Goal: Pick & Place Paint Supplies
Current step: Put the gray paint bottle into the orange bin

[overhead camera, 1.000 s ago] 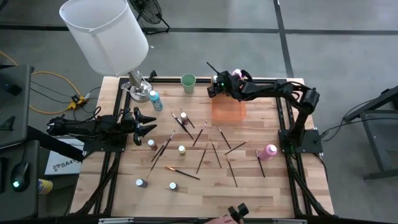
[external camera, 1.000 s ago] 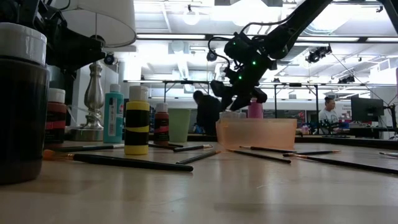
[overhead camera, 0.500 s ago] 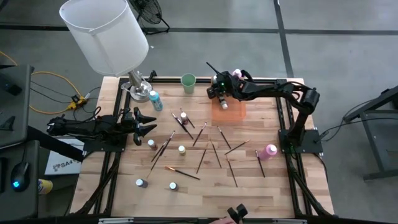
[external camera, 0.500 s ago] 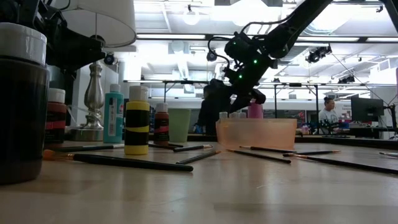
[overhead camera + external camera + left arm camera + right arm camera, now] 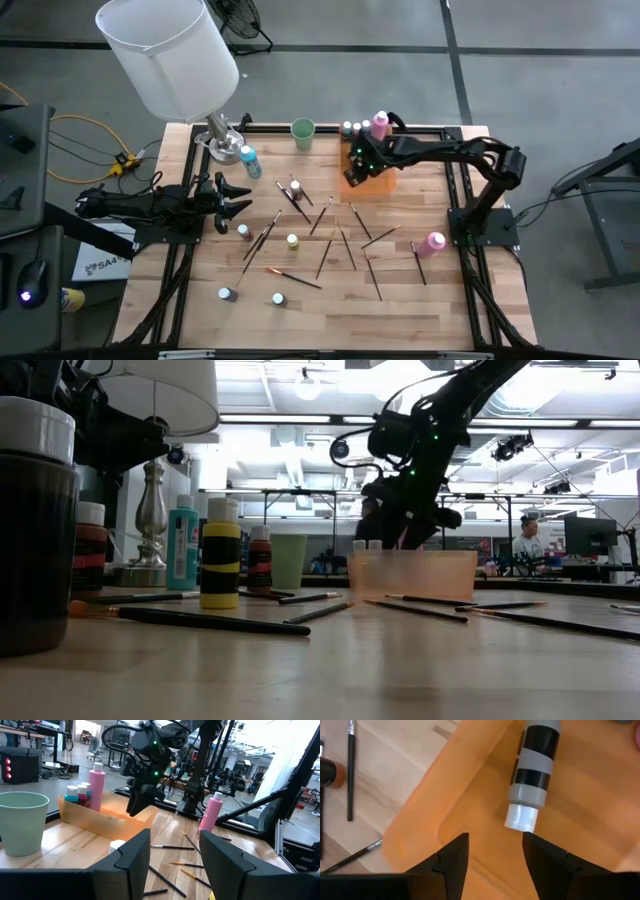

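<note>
Item: grey-black paint bottle (image 5: 532, 770), lying in orange tray (image 5: 470, 820). Light, rigid, slick; take mid-body. My right jaws (image 5: 492, 857) spread, empty.

Robotics lab: framed wooden table (image 5: 300, 300), concrete floor (image 5: 560, 60), distant workbenches (image 5: 560, 582).

Only "SA…", perhaps, on a white box (image 5: 100, 264) beside the table

Right gripper (image 5: 354, 170) open, pointing down; left gripper (image 5: 232, 197) open, parked
</note>
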### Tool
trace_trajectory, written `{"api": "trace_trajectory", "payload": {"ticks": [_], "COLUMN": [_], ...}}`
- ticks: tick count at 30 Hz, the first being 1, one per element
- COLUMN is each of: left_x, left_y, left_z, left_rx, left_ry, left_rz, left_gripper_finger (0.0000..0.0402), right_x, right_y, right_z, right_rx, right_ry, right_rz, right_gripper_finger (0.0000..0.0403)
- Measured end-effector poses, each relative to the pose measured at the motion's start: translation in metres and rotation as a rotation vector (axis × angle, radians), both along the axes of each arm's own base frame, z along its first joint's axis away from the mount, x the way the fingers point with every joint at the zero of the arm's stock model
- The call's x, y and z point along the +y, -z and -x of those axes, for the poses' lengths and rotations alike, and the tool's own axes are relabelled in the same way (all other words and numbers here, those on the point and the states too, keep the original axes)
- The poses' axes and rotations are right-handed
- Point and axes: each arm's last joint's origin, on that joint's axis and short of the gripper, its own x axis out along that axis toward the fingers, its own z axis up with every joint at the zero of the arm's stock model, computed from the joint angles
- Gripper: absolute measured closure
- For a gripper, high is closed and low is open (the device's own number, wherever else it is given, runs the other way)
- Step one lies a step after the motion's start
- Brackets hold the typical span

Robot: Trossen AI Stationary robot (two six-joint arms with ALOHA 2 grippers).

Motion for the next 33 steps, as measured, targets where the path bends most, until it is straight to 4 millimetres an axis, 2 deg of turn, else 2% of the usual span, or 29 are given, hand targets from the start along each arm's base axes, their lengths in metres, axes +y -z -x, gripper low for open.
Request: {"api": "trace_trajectory", "payload": {"ticks": [9,16,21,26,33], "left_x": [0.000,0.000,0.000,0.000,0.000], "left_y": [0.000,0.000,0.000,0.000,0.000], "left_z": [0.000,0.000,0.000,0.000,0.000], "left_rx": [0.000,0.000,0.000,0.000,0.000], "left_ry": [0.000,0.000,0.000,0.000,0.000], "left_rz": [0.000,0.000,0.000,0.000,0.000], "left_gripper_finger": [0.0234,0.0234,0.0234,0.0234,0.0234], "right_x": [-0.005,-0.008,-0.010,-0.011,-0.013], "right_y": [0.017,0.017,0.032,0.039,0.040], "right_z": [-0.003,-0.003,-0.009,-0.011,-0.010], "right_rx": [0.021,0.015,0.034,0.034,0.069], "right_ry": [0.112,0.095,0.058,0.062,0.099], "right_rz": [-0.063,-0.026,-0.052,-0.060,0.012], "right_gripper_finger": [0.0207,0.0159,0.0140,0.0146,0.0176]}}
